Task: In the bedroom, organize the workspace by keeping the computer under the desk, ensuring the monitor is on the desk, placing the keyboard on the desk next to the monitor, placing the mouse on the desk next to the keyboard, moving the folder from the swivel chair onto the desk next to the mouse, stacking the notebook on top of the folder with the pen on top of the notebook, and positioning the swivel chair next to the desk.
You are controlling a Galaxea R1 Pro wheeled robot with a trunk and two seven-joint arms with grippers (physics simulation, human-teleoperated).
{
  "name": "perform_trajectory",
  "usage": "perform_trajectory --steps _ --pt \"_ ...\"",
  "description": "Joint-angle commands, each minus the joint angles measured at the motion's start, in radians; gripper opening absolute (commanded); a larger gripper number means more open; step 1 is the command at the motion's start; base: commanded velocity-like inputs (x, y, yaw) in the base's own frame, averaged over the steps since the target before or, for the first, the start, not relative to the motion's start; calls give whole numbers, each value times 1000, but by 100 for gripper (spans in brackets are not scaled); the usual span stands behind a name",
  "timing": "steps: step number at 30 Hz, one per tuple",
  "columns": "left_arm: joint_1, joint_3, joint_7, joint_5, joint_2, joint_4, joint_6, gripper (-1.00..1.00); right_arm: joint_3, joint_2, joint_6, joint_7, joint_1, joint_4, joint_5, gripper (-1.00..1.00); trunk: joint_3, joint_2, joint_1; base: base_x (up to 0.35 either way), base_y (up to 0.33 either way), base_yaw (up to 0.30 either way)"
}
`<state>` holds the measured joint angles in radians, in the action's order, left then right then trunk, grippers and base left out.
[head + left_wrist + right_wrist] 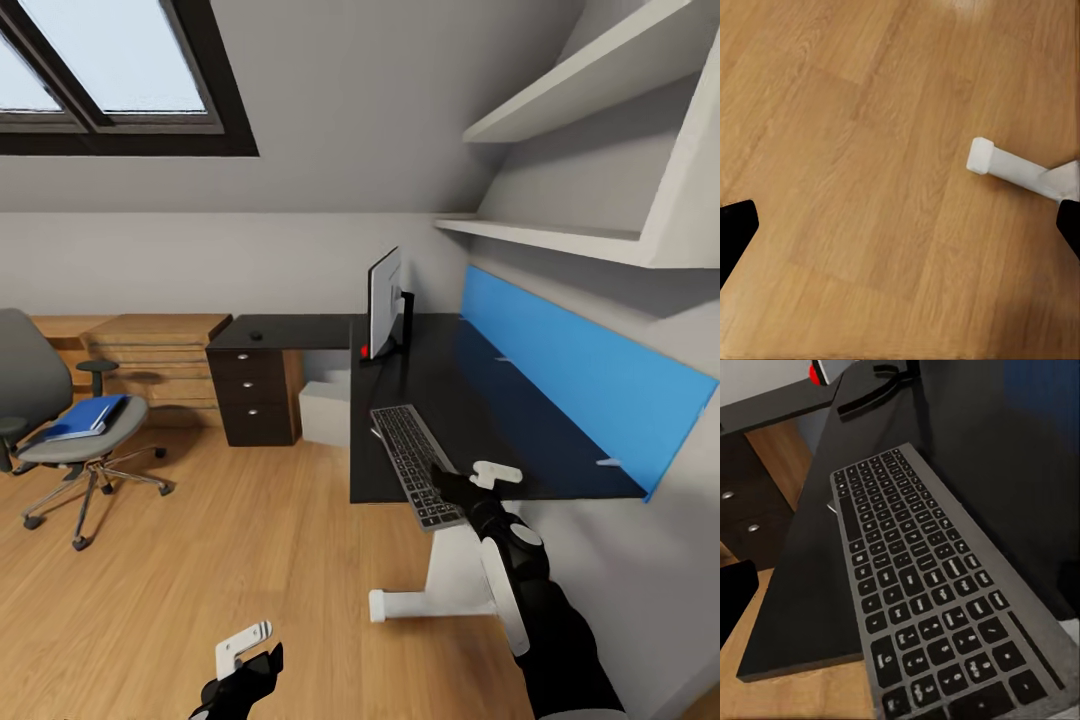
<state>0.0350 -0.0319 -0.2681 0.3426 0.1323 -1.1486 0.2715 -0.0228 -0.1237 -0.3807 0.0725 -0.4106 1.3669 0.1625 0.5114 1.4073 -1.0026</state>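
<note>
My right gripper is open at the slim silver-grey keyboard with black keys, hanging off the near edge of the long glossy black desk. The wide light grey monitor and small black mouse are on the desk, but the flat bright blue folder is on the grey swivel chair far left; my left gripper hangs low, fingers apart, holding nothing

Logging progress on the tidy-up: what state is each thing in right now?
keyboard: on the desk, near end overhanging the edge, at the right tool
monitor: upright on desk
mouse: on desk's far wing
folder: on swivel chair seat
left tool: open, empty
</note>
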Motion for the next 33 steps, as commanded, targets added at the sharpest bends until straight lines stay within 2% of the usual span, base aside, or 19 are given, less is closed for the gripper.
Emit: perform_trajectory --steps 1,12,21,33 --pt "0 -2 -8 10 0 -2 3 100 0 -1 -4 6 -1 1 10 100 0 1 1 -329 0 -154" --pt "0 -2 -8 10 0 -2 3 100 0 -1 -4 6 -1 -1 11 100 -14 1 1 -331 0 -151" --pt "0 -2 -8 10 0 -2 3 100 0 -1 -4 6 -1 -2 11 100 -16 1 1 -315 0 -30" --pt "0 1 -8 11 1 -48 -26 100 -1 0 -4 6 -1 -2 9 100 -16 1 1 -38 0 -1"
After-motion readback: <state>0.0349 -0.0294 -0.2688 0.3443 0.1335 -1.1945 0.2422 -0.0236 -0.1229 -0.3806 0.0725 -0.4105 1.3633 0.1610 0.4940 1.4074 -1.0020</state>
